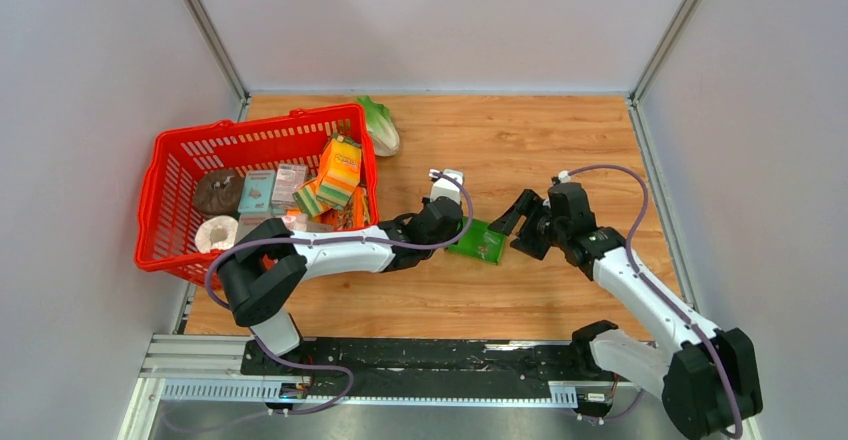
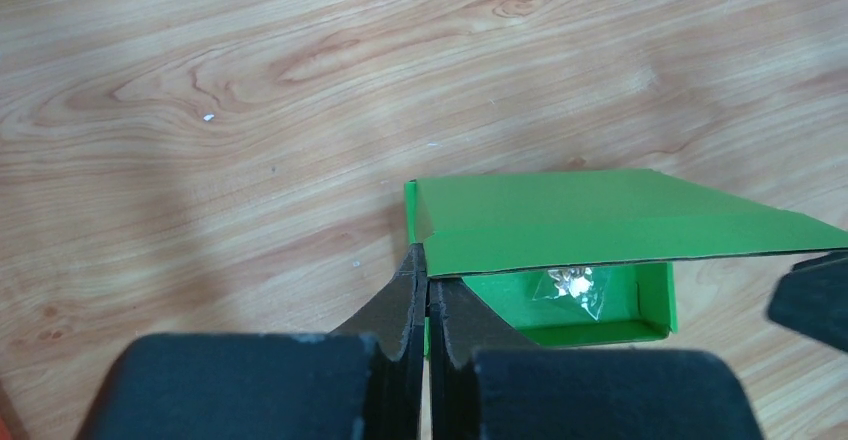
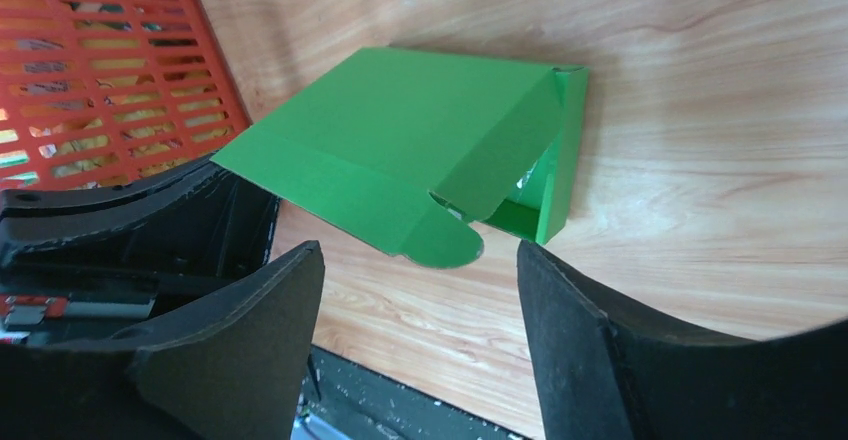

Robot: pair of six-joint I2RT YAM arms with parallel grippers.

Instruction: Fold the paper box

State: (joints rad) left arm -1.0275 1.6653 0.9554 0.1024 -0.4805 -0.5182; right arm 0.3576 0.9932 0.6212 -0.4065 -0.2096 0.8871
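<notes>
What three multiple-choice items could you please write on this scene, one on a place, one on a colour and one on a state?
1. Where does the paper box lie?
A. Held up in the air
B. On the table, between the left gripper and the right gripper
C. On the floor

2. What colour is the basket?
A. Red
B. Blue
C. White

3. How does the right gripper stand?
A. Shut on the paper box
B. Shut on the basket
C. Open, holding nothing

Answers:
1 B: the top view shows the green box resting on the wood with a gripper on either side of it.
2 A: its mesh walls and rim are bright red in the top view.
3 C: in the right wrist view its two fingers stand wide apart, with the box beyond them.
</notes>
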